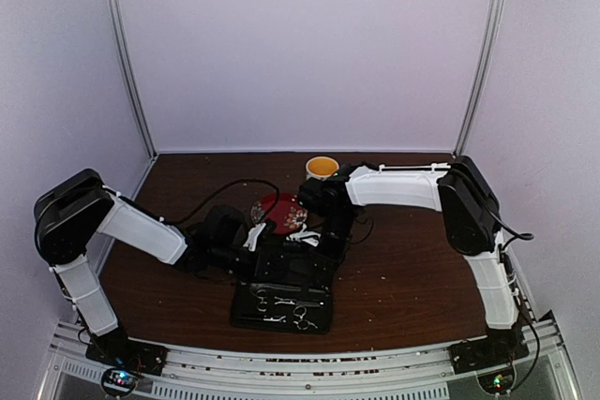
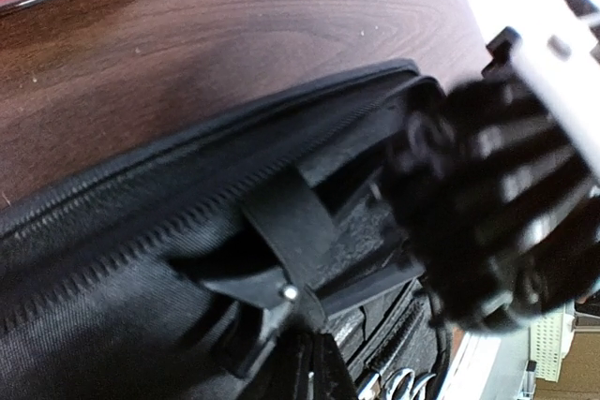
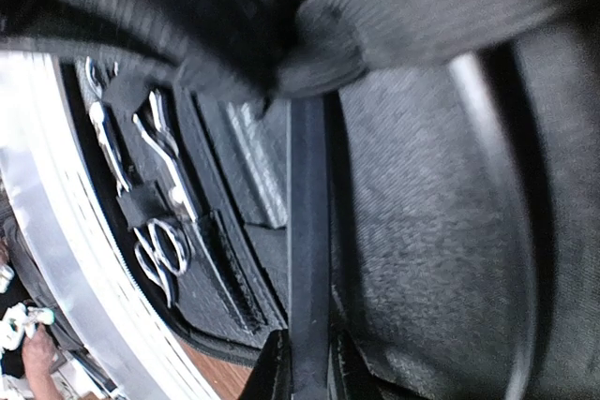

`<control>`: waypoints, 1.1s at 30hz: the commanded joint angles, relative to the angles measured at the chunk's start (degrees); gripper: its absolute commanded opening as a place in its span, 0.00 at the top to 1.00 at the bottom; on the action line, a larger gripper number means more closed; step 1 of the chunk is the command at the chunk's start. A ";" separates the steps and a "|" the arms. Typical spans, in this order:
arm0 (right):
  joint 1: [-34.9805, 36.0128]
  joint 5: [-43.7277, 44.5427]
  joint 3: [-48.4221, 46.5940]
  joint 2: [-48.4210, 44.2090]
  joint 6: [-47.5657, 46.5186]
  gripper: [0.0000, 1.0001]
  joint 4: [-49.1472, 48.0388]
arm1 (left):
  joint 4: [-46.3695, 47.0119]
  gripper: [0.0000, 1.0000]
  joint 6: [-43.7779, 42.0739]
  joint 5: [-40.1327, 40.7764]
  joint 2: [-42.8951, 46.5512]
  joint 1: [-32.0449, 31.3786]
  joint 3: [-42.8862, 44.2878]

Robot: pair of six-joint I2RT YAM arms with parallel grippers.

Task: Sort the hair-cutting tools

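Note:
The black zip case (image 1: 281,299) lies open near the table's front edge. Two silver scissors (image 1: 292,311) sit strapped in its lower half; they also show in the right wrist view (image 3: 161,231) and at the bottom of the left wrist view (image 2: 405,387). My right gripper (image 3: 309,377) is shut on a thin black stick (image 3: 307,231) and holds it over the case's inner lining. My left gripper (image 2: 321,374) has its jaws pressed together on the case's raised lid (image 2: 112,259), next to a black strap with a rivet (image 2: 286,231). The second black stick is not in view.
A red patterned saucer (image 1: 281,213) lies just behind the case, and a cup with a yellow inside (image 1: 322,168) stands farther back. The right arm's black wrist (image 2: 487,213) hangs close over the case's right side. Both grippers (image 1: 255,248) (image 1: 323,239) crowd the lid.

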State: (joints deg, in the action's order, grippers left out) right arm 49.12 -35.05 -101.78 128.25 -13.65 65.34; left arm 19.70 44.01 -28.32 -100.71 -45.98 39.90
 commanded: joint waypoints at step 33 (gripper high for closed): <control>0.84 -4.72 -13.58 9.58 -1.87 0.98 6.28 | 2.68 1.00 -3.58 2.68 4.81 -1.38 1.09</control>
State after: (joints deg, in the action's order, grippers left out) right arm 49.39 -40.51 -112.38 136.29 -16.23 71.35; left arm 15.35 41.69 -24.14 -97.17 -46.98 39.75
